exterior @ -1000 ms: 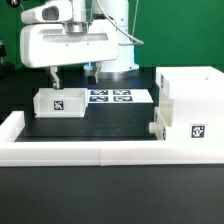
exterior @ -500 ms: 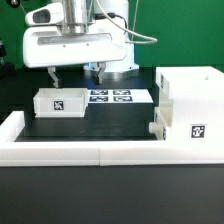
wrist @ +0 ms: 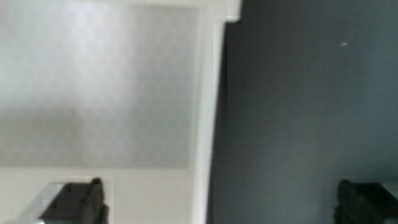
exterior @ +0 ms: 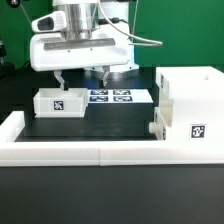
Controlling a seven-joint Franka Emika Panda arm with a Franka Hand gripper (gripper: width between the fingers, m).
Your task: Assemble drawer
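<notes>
The tall white drawer casing (exterior: 190, 105) stands at the exterior view's right, with a tag on its front. A small white tray (exterior: 58, 102) with a tag sits at the left on the black table. A second small white piece (exterior: 156, 130) rests against the casing's lower left; I cannot tell whether it is the other tray. My gripper (exterior: 82, 78) hangs open and empty just above the left tray's right wall, not touching it. In the wrist view the gripper (wrist: 222, 205) shows two dark fingertips (wrist: 75, 200) spread wide over a blurred white surface and the dark table.
The marker board (exterior: 112, 97) lies flat behind the tray, beyond the gripper's right finger. A long low white border rail (exterior: 80, 150) runs along the front and turns up at the left (exterior: 12, 125). The arm's base stands at the back.
The gripper has shifted a little toward the exterior view's right, staying open. The tray and casing have not moved.
</notes>
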